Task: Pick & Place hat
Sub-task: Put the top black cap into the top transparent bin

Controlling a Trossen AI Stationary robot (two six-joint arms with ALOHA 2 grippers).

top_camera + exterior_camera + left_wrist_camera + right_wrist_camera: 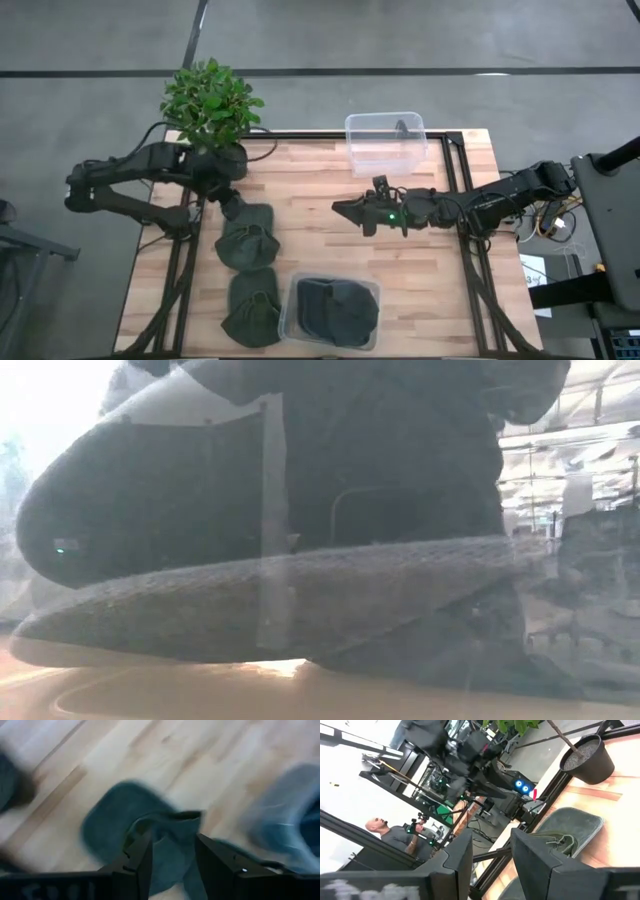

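Left gripper [236,207] is above the upper dark green hat [246,240] on the wooden table [310,190], just below the potted plant [208,100]. In the left wrist view its fingers [142,857] are seen apart over a raised fold of that hat [150,835] (view is blurred). A second green hat [252,310] lies just below the first. A third dark hat [335,308] sits inside a clear bin [287,318] beside it. An empty clear container [386,143] is at the table's far edge. Right gripper [345,209] hovers mid-table, fingers [457,852] apart, holding nothing.
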